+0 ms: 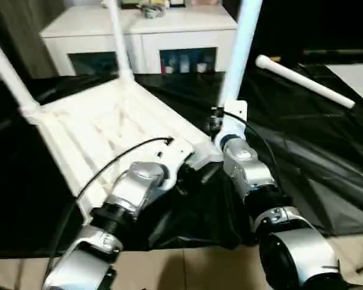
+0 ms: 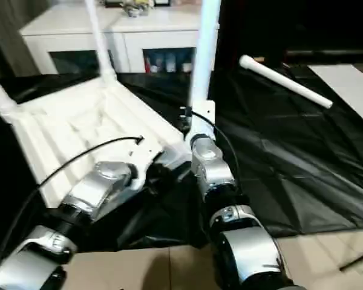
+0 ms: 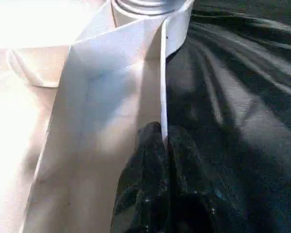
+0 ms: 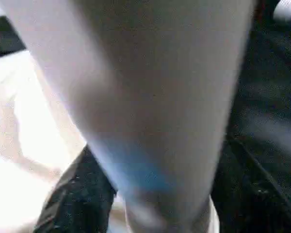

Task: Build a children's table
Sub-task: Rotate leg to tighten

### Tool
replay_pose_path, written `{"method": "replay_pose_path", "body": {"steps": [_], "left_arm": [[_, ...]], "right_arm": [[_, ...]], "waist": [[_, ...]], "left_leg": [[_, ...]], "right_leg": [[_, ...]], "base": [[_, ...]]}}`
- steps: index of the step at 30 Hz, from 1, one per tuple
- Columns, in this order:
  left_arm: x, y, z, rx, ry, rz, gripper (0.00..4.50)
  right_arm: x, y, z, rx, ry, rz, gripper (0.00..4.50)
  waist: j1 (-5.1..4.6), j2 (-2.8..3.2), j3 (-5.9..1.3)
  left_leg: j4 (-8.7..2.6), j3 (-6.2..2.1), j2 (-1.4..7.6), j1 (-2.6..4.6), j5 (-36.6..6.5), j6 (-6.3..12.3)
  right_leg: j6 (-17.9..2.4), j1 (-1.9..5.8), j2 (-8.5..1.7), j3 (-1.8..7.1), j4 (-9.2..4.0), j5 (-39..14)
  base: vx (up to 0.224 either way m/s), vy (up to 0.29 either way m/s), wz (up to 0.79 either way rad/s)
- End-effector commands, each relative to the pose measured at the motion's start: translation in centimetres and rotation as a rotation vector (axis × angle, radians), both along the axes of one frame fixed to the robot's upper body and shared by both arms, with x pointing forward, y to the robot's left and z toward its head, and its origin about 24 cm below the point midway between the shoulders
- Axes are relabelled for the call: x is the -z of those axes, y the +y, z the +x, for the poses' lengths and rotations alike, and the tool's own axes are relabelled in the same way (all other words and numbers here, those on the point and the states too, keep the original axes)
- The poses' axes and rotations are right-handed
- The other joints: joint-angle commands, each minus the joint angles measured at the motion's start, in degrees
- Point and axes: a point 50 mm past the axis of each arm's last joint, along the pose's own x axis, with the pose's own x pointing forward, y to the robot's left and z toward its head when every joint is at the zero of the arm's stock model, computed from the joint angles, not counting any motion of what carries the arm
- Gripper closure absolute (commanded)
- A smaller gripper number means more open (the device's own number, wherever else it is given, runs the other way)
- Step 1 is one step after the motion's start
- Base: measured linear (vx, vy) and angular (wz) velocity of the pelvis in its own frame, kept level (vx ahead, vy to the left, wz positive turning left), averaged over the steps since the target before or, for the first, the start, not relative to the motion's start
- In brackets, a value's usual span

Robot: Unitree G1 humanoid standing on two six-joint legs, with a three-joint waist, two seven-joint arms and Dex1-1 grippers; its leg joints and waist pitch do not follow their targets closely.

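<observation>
The white tabletop [image 1: 103, 130] lies upside down on a black cloth, its ribbed underside up. Three white legs stand in its corner sockets: one at the left [image 1: 9, 72], one at the back [image 1: 118, 42] and one at the near right corner [image 1: 242, 42]. Another leg [image 1: 302, 81] lies loose on the cloth to the right. My left gripper [image 3: 163, 133] is shut on the tabletop's thin side rim [image 3: 162, 73], just short of the near right corner. My right gripper [image 1: 221, 130] sits against the base of the near right leg [image 4: 150, 97], which looms close in the right wrist view.
A white cabinet [image 1: 145, 36] with dark glass doors stands behind the work. The black cloth [image 1: 302, 151] spreads to the right, creased and folded. Pale floor [image 1: 187, 266] runs along the near edge. A white sheet [image 1: 357, 75] lies at the far right.
</observation>
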Motion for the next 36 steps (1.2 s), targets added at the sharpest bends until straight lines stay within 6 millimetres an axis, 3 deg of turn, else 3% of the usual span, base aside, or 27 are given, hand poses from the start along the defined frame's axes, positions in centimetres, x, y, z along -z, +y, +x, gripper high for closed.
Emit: {"method": "replay_pose_path", "body": {"steps": [1,2,3,5,11,12,13,14,16,17,19,22,27,36], "left_arm": [[-0.8,1.1,0.6,-0.026,-0.075,0.02,4.5],[-0.8,1.3,0.6,-0.024,-0.079,0.022,4.5],[-0.9,1.4,0.7,-0.013,-0.091,0.027,4.5],[-1.0,1.5,0.7,-0.003,-0.098,0.028,4.5],[-1.2,2.0,0.6,0.038,-0.115,0.029,4.5],[-1.3,2.0,0.5,0.043,-0.118,0.028,4.5],[-1.3,1.9,0.5,0.046,-0.119,0.028,4.5],[-1.3,1.9,0.5,0.048,-0.12,0.028,4.5],[-1.2,1.9,0.5,0.051,-0.121,0.027,4.5],[-1.3,1.8,0.5,0.056,-0.121,0.026,4.5],[-1.3,1.8,0.6,0.059,-0.121,0.025,4.5],[-1.3,1.8,0.6,0.066,-0.121,0.024,4.5],[-1.3,1.9,0.6,0.08,-0.116,0.031,4.5],[-1.1,2.1,0.4,0.09,-0.119,0.043,4.5]], "right_arm": [[1.3,0.8,-0.7,-0.086,0.065,0.026,1.5],[1.0,0.7,-0.6,-0.097,0.05,0.027,1.41],[0.7,0.5,-0.5,-0.104,0.038,0.033,1.24],[0.4,0.4,-0.4,-0.116,0.028,0.039,1.15],[-0.9,-1.5,-0.1,-0.121,-0.063,0.048,0.67],[-1.0,-1.6,-0.1,-0.121,-0.071,0.066,0.57],[-1.1,-1.9,0.0,-0.109,-0.08,0.076,1.03],[-1.2,-2.0,0.0,-0.107,-0.085,0.087,1.11],[-1.3,-2.2,0.0,-0.103,-0.095,0.107,1.04],[-1.3,-2.2,0.0,-0.107,-0.098,0.114,1.43],[-1.3,-2.2,0.0,-0.113,-0.095,0.118,1.53],[-1.3,-2.2,-0.1,-0.115,-0.092,0.122,1.7],[-0.9,-2.4,-0.1,-0.122,-0.071,0.112,2.22],[-0.7,-2.5,-0.3,-0.133,-0.07,0.114,2.64]], "waist": [[-0.06,0.0,-2.96],[-0.16,0.03,-3.06],[-0.24,0.15,-3.27],[-0.22,0.34,-3.3],[0.39,0.35,-3.72],[0.43,0.36,-3.71],[0.54,0.41,-3.73],[0.56,0.43,-3.67],[0.61,0.45,-3.62],[0.82,1.81,-3.7],[0.59,0.86,-3.64],[0.84,1.02,-3.56],[0.91,1.31,-3.49],[0.93,1.12,-3.67]], "left_leg": [[-4.2,-2.64,4.73,0.33,-15.15,0.2],[-4.0,-2.5,4.67,0.38,-13.72,0.85],[-3.31,-2.2,4.6,0.56,-10.07,3.26],[-2.77,-1.98,4.52,0.5,-6.78,5.57],[-1.76,-1.77,4.8,0.75,-2.99,9.12],[-1.7,-1.74,4.81,0.69,-2.9,9.22],[-1.61,-1.75,4.9,0.67,-2.53,9.33],[-1.62,-1.75,4.93,0.64,-2.52,9.43],[-1.55,-1.67,4.9,0.62,-2.99,9.59],[-1.41,-1.79,4.85,0.75,-2.99,9.24],[-1.38,-1.71,4.85,0.61,-3.18,9.13],[-1.17,-1.58,4.75,0.48,-2.96,9.52],[-1.29,-1.68,4.86,0.58,-4.89,8.33],[-0.98,-1.65,4.67,0.48,-4.23,8.4]], "right_leg": [[-10.49,1.99,-4.37,2.73,-4.39,2.1],[-11.14,1.99,-4.33,2.63,-4.15,4.81],[-12.96,1.86,-4.39,2.55,-3.81,10.88],[-14.42,1.73,-4.4,2.43,-3.43,15.72],[-16.1,1.55,-4.41,2.29,-2.63,19.37],[-16.3,1.54,-4.44,2.31,-2.59,19.23],[-16.53,1.46,-4.41,2.26,-2.45,19.03],[-16.59,1.43,-4.39,2.24,-2.43,18.66],[-16.8,1.46,-4.49,2.26,-2.46,17.56],[-16.78,1.34,-4.55,2.23,-2.32,16.98],[-16.99,1.52,-4.36,2.24,-2.34,17.29],[-17.16,1.42,-4.57,2.31,-2.31,16.93],[-17.06,1.3,-4.38,2.27,-2.31,14.11],[-17.02,1.42,-4.46,2.26,-2.05,15.62]], "base": [[0.0,0.0,0.0],[0.0,0.0,0.0],[0.0,0.0,0.0],[0.0,0.0,0.0],[0.0,0.0,0.0],[0.0,0.0,0.0],[0.0,0.0,0.0],[0.0,0.0,0.0],[0.0,0.0,0.0],[0.0,0.0,0.0],[0.0,0.0,0.0],[0.0,0.0,0.0],[0.0,0.0,0.0],[0.0,0.0,0.0]]}}
